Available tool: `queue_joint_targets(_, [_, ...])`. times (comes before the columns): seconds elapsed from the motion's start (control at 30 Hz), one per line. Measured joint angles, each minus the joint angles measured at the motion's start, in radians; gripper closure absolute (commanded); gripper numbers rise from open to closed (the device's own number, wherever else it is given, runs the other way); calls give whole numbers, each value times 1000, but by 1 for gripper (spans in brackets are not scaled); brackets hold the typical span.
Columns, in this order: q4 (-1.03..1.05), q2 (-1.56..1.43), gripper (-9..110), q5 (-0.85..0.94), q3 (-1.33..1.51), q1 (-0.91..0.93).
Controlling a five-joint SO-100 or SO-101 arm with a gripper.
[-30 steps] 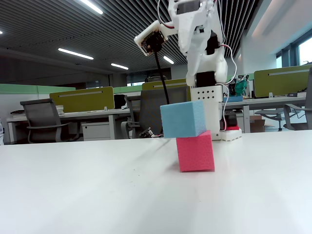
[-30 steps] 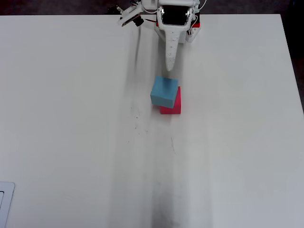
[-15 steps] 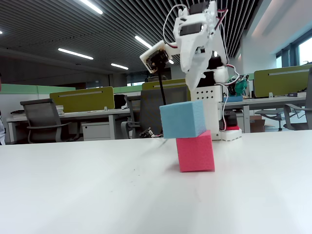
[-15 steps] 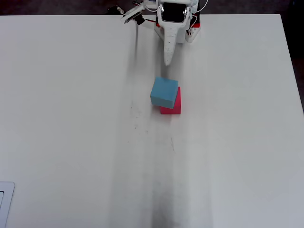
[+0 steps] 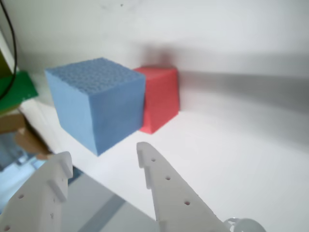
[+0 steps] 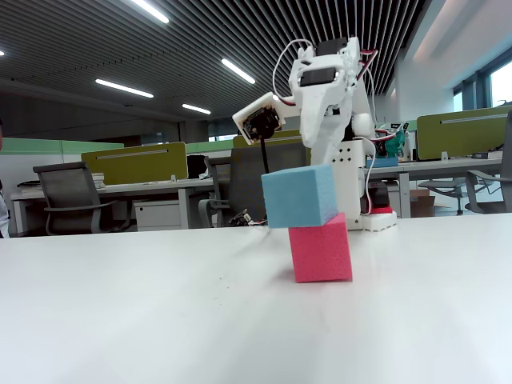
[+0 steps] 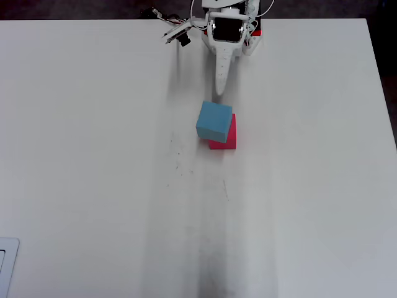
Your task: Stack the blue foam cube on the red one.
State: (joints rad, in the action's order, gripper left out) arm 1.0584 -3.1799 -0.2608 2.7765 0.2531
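The blue foam cube [image 6: 300, 196] rests on top of the red foam cube [image 6: 322, 250], shifted to the left in the fixed view so that part of it overhangs. The overhead view shows the blue cube [image 7: 214, 121] covering most of the red cube [image 7: 228, 140]. In the wrist view the blue cube [image 5: 96, 104] is in front of the red cube [image 5: 161, 96]. My gripper [image 5: 104, 162] is open and empty, a short way back from the cubes. From overhead the gripper [image 7: 219, 93] points at the blue cube without touching it.
The white table [image 7: 93, 155] spreads around the stack. The arm's base [image 7: 229, 28] stands at the table's far edge. Office desks and chairs [image 6: 72, 196] are behind the table. A small white object [image 7: 6, 267] lies at the lower left table edge.
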Motion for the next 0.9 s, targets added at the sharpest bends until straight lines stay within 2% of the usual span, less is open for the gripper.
queue_joint_targets(0.9, [-241,2,86,0,147,-40])
